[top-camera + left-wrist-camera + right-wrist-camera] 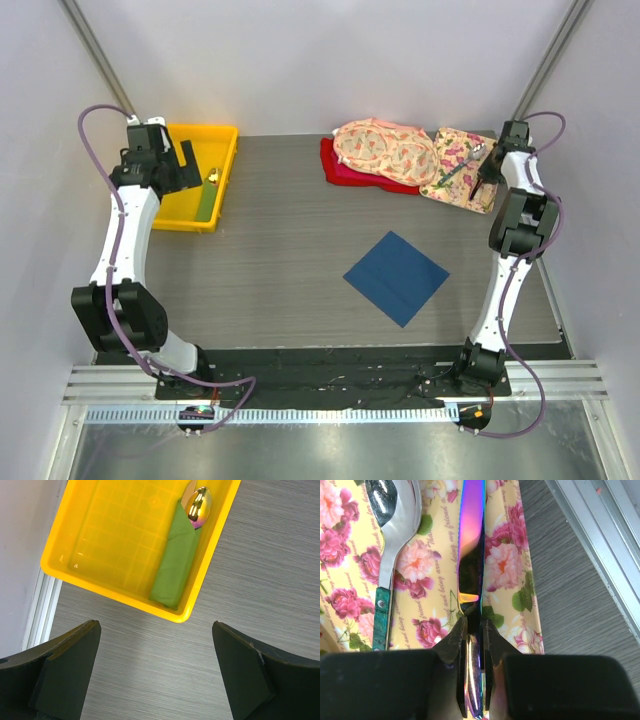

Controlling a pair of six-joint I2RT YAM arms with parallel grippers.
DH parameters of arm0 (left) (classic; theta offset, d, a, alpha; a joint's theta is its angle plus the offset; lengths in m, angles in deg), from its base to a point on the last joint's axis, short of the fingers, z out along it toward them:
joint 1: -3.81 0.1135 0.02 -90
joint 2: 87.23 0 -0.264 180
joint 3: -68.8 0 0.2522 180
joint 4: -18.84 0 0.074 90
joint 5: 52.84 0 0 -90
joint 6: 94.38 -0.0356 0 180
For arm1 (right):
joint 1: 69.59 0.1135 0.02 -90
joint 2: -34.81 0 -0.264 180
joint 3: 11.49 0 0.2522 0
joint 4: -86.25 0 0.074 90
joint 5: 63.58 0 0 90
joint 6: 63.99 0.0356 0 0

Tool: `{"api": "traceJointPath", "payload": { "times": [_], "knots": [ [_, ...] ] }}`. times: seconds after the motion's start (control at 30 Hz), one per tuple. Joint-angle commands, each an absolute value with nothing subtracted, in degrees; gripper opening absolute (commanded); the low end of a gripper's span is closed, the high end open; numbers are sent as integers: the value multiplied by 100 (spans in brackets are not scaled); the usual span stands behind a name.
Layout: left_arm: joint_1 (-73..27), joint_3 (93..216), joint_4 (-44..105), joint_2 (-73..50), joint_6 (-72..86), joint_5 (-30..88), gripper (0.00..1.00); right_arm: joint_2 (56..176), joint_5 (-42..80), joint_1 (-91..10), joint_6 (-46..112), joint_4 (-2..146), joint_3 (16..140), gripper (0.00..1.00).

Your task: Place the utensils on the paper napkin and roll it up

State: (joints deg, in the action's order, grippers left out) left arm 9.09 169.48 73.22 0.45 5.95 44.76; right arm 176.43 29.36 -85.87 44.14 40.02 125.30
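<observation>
Seen from above, the right fingers (pixel 486 170) reach over a yellow floral tray (pixel 455 150), well apart from the dark navy square paper napkin (pixel 397 277) lying flat on the grey counter (pixel 280 230).

From the left wrist, the left fingers (pixel 65 670) stand wide, with a yellow plastic tray (pixel 110 592) ahead of them.

From the right wrist, the right fingers pinch narrow on the handle of a rainbow-sheened metal knife (pixel 471 555), its blade pointing ahead. A silver metal spoon with a green handle (pixel 395 540) lies to their left. The knife looks stiff, slim and slick, so it may pivot unless gripped mid-handle.
</observation>
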Motion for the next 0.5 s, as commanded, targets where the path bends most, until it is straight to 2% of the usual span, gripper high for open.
{"api": "traceJointPath", "payload": {
  "times": [0.0,0.47],
  "knots": [
    [908,17256,7347,-39,792,4332,100,17034,2731,-8638,4315,4181,12699,1],
    [908,17107,7101,-189,950,3796,100,16261,2133,-8682,4306,4462,12278,1]
  ]
}}
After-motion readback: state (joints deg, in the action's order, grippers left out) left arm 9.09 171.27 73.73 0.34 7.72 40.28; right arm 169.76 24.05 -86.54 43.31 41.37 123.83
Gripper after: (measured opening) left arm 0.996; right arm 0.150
